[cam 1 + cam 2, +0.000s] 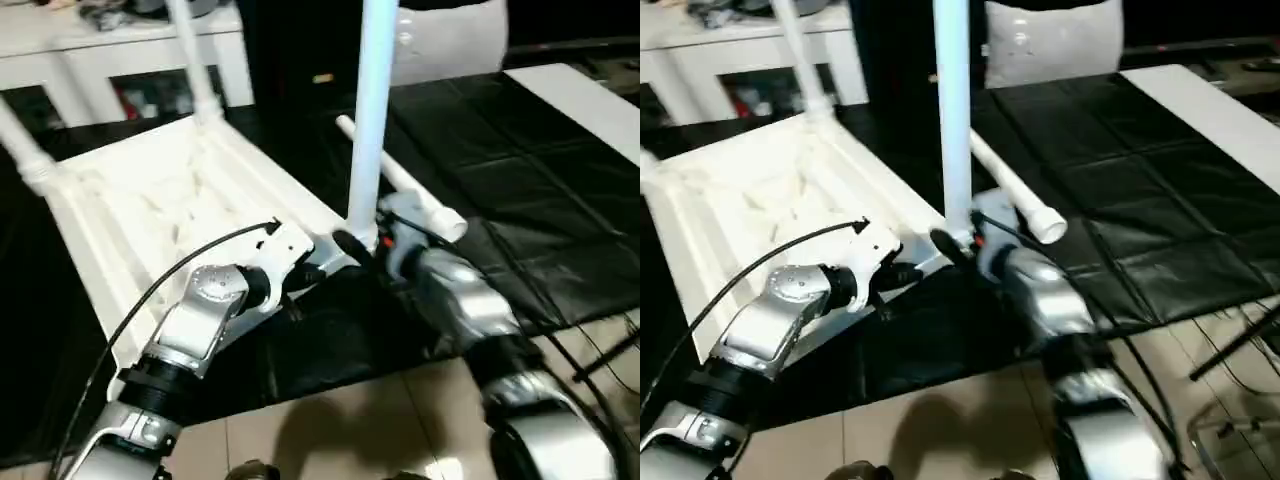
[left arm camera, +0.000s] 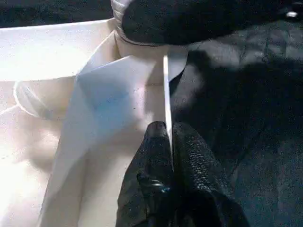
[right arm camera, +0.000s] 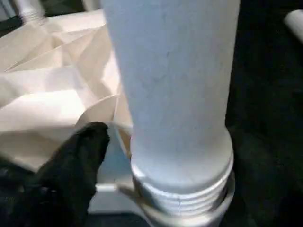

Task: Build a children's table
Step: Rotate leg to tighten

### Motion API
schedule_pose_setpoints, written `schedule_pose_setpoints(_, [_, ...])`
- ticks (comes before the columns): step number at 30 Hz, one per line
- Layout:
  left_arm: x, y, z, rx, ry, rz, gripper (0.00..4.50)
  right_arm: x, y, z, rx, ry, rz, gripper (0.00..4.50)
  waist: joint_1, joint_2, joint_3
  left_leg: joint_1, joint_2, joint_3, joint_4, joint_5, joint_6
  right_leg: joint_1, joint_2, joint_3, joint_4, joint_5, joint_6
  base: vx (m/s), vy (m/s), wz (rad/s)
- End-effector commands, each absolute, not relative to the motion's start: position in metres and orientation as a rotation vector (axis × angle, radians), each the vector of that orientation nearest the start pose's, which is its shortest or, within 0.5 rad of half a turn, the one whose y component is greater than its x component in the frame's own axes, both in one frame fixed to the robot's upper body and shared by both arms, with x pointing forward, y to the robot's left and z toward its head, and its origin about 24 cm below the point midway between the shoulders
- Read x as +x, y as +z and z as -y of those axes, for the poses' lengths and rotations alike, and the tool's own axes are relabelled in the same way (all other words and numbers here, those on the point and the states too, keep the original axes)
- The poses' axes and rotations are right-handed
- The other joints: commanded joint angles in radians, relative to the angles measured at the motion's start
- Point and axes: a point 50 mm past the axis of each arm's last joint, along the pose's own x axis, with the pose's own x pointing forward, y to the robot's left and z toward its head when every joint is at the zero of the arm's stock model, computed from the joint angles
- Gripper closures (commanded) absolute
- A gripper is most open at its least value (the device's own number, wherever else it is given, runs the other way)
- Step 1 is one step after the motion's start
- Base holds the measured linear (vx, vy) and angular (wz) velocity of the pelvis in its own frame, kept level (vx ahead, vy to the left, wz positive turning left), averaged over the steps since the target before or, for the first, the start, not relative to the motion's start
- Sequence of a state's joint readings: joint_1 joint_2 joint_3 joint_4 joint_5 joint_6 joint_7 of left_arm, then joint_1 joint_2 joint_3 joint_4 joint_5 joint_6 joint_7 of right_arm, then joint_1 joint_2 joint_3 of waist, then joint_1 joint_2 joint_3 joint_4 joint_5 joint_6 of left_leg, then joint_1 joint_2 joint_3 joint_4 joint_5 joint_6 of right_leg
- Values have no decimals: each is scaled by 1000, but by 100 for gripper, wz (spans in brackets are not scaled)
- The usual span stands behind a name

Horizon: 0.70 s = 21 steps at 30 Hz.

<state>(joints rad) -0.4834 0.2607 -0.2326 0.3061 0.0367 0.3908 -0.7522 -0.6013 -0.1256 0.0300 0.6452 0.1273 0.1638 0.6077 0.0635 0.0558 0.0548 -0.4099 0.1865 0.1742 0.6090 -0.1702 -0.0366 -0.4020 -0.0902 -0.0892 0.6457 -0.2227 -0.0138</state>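
While the upturned table top (image 1: 170,200) is lying on the black work surface (image 1: 520,210), 1 leg (image 1: 372,110) is standing upright in its near corner socket. The left gripper (image 2: 168,142) is pinching the top's thin rim; the right gripper (image 1: 385,240) is sitting at the leg's base, its fingers opening.

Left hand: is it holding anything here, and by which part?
Yes. The left hand is shut on the table top, pinching the thin edge wall of its near rim, beside the corner socket where an upright leg stands.
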Motion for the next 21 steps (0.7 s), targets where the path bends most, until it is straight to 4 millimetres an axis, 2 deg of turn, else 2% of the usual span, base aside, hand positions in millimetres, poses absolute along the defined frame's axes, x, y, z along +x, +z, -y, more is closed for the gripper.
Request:
schedule_pose_setpoints(1, [326,79,-111,374,-948,-285,450,338,65,123,-12,817,-181,9,6,-2,-79,27,40,-12,-55,-96,99,59,-59,51,-73,53,-252,0,0,0])
schedule_pose_setpoints(2, [326,77,-113,383,-976,-293,450,335,66,132,-29,848,-178,9,13,-7,-81,29,42,-11,-54,-109,95,60,-58,53,-73,50,-245,0,0,0])
schedule_pose_setpoints(3, [325,76,-114,396,-1018,-294,450,332,68,141,-46,875,-176,9,23,-1,-80,27,41,-14,-56,-111,95,62,-60,52,-74,41,-235,0,0,0])
schedule_pose_setpoints(5, [323,75,-115,406,-1063,-301,450,330,69,148,-57,892,-175,9,22,-5,-79,28,43,-14,-58,-128,83,60,-59,51,-73,30,-235,0,0,0])
schedule_pose_setpoints(6, [318,71,-118,434,-1157,-322,450,326,72,159,-79,930,-179,9,23,1,-79,28,42,-15,-59,-137,78,59,-60,51,-74,19,-236,0,0,0])
schedule_pose_setpoints(9, [313,68,-121,477,-1266,-334,450,321,76,169,-115,986,-190,9,29,2,-77,31,44,-14,-60,-171,67,57,-60,51,-80,-11,-243,0,0,0])
schedule_pose_setpoints(10, [312,67,-122,492,-1304,-341,450,319,76,172,-137,1008,-196,9,31,-1,-78,32,45,-13,-60,-172,65,58,-60,51,-78,-9,-245,0,0,0])
schedule_pose_setpoints(12, [311,66,-123,515,-1339,-351,450,317,77,174,-174,1036,-196,9,38,2,-78,34,47,-14,-62,-179,61,55,-61,51,-79,-22,-246,0,0,0])
schedule_pose_setpoints(14, [307,64,-125,584,-1447,-362,450,308,77,176,-240,1145,-212,9,51,-1,-78,39,47,-13,-62,-194,55,54,-63,53,-83,-44,-239,0,0,0])
schedule_pose_setpoints(15, [307,63,-125,599,-1471,-363,450,306,76,176,-243,1174,-222,9,53,1,-76,36,49,-13,-64,-195,54,54,-64,53,-80,-42,-241,0,0,0])
schedule_pose_setpoints(19, [306,63,-124,626,-1530,-360,450,302,75,174,-259,1248,-251,9,56,-1,-76,37,51,-15,-67,-216,45,55,-67,53,-82,-65,-244,0,0,0])
schedule_pose_setpoints(21, [306,64,-124,635,-1545,-361,450,301,74,173,-261,1264,-267,25,58,-2,-76,38,51,-14,-67,-214,45,55,-67,53,-82,-68,-245,0,0,0])
